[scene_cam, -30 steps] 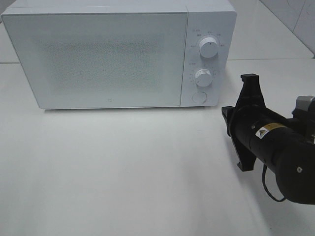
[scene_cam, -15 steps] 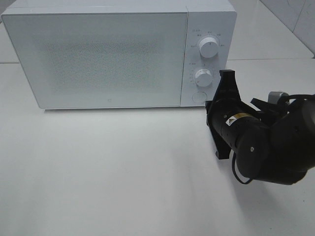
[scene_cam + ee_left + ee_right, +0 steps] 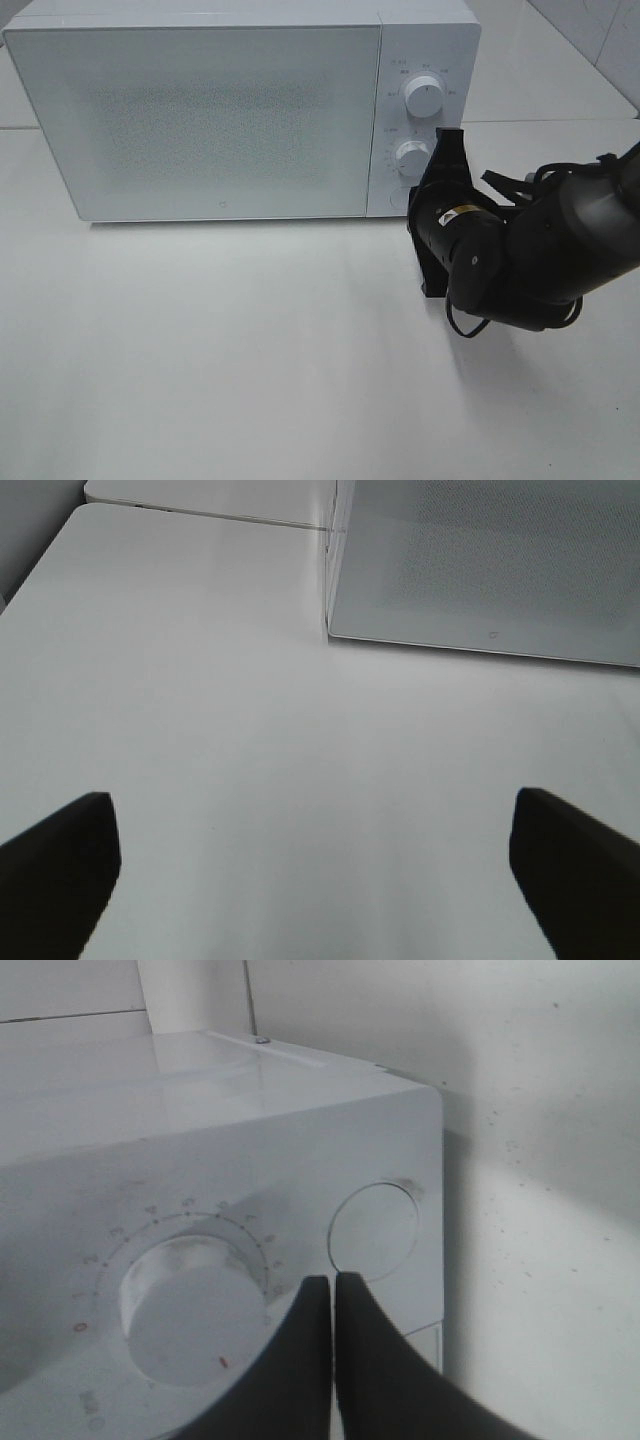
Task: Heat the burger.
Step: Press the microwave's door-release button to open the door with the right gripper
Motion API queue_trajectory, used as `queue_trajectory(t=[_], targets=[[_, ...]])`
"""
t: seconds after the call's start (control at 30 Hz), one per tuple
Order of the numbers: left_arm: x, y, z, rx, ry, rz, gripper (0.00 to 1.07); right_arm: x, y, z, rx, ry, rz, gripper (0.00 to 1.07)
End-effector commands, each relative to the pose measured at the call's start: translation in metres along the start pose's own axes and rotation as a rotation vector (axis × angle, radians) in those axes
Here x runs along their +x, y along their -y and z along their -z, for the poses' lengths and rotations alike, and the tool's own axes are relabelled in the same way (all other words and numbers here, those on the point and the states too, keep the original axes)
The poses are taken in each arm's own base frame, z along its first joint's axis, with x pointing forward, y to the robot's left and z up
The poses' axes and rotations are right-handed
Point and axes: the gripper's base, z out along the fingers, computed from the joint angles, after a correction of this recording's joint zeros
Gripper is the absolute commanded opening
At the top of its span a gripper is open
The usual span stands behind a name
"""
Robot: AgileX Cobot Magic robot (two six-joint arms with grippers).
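Right pincer has advanced, shut and empty, near the microwave's round button.

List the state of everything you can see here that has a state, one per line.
microwave door, closed.
upper knob, mark pointing up.
lower knob, setting unreadable.
right gripper, shut, tips near the round button; contact unclear.
left gripper, open, holding nothing.
burger, not in view.
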Motion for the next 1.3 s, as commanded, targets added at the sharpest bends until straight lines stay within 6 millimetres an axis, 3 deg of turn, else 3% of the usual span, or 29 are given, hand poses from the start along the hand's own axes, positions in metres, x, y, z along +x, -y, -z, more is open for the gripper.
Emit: queue_trajectory(t=[0.03, 0.63, 1.3], targets=[[0.001, 0.0, 0.0, 0.004, 0.011, 0.003, 0.98, 0.001, -0.003, -0.004, 0.006, -0.006, 0.022, 0.0], [0.001, 0.0, 0.0, 0.004, 0.011, 0.003, 0.98, 0.007, 0.002, -0.031, 0.039, 0.001, 0.02, 0.0], [0.001, 0.0, 0.0, 0.004, 0.011, 0.003, 0.98, 0.006, 0.004, -0.043, 0.037, 0.003, 0.031, 0.0]])
